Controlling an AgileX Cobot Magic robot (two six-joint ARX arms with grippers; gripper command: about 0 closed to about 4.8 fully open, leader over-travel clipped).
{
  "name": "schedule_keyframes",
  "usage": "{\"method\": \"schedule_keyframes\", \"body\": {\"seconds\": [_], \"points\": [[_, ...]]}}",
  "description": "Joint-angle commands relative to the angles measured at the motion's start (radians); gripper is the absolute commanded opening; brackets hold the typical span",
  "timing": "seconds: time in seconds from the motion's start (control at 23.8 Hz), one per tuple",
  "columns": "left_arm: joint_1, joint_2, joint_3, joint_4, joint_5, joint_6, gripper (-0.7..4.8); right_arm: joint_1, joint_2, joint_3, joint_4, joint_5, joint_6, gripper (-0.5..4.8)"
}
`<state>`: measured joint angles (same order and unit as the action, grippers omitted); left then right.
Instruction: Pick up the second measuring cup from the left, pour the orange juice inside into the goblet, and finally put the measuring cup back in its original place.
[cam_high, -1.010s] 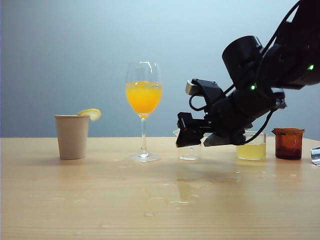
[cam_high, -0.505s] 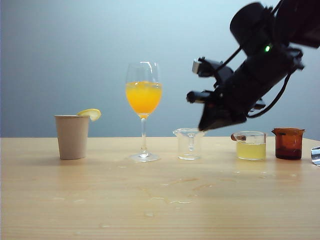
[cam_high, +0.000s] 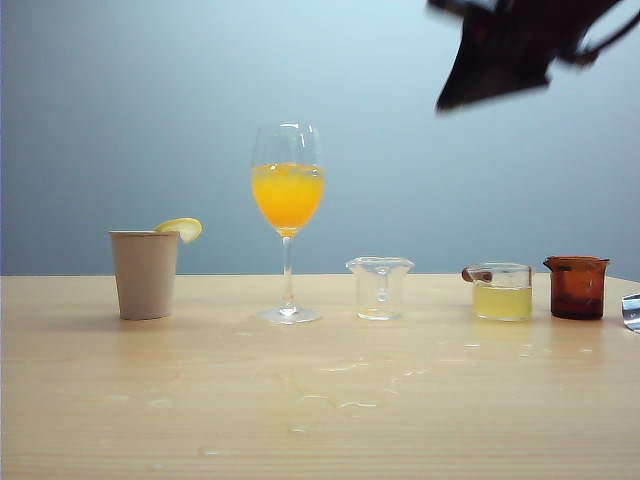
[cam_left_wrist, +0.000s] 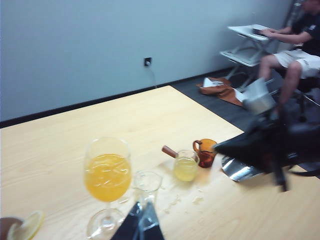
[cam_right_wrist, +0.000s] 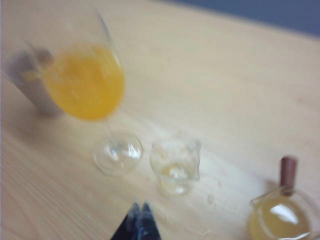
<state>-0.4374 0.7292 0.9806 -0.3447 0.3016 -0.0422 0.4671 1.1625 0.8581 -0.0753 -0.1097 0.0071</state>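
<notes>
The measuring cup (cam_high: 379, 288) stands empty and upright on the table, between the goblet (cam_high: 287, 200) and a cup of yellow-green liquid (cam_high: 503, 291). The orange juice (cam_high: 287, 194) fills the goblet's bowl about halfway. My right arm (cam_high: 500, 55) is a dark blur high at the upper right, well clear of the cups. In the right wrist view the right gripper (cam_right_wrist: 140, 209) is shut and empty above the measuring cup (cam_right_wrist: 175, 162). The left gripper (cam_left_wrist: 141, 222) is held high, shut and empty, well away from the measuring cup (cam_left_wrist: 148, 182) and the goblet (cam_left_wrist: 107, 175).
A beige paper cup (cam_high: 145, 273) with a lemon slice (cam_high: 180, 228) stands at the left. An amber glass cup (cam_high: 577, 286) is at the far right, with a shiny object (cam_high: 631, 311) at the edge. Spilled drops (cam_high: 350, 385) wet the table in front of the cups.
The right gripper was around the measuring cup, let it go and shut. The arm has swung up and away to the upper right; the cup stays standing in place.
</notes>
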Motion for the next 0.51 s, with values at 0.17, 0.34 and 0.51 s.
{"method": "schedule_keyframes", "body": {"seconds": [0.17, 0.34, 0.51], "points": [[-0.001, -0.106, -0.002, -0.131, -0.122, 0.006, -0.06, 0.000, -0.231, 0.000, -0.159, 0.004, 0.000, -0.06], [-0.001, -0.247, -0.106, -0.134, -0.178, 0.005, -0.06, 0.000, -0.414, -0.055, -0.174, 0.045, -0.016, -0.06], [-0.001, -0.370, -0.234, -0.078, -0.226, 0.006, -0.05, 0.000, -0.546, -0.142, -0.136, 0.097, -0.046, -0.06]]}}
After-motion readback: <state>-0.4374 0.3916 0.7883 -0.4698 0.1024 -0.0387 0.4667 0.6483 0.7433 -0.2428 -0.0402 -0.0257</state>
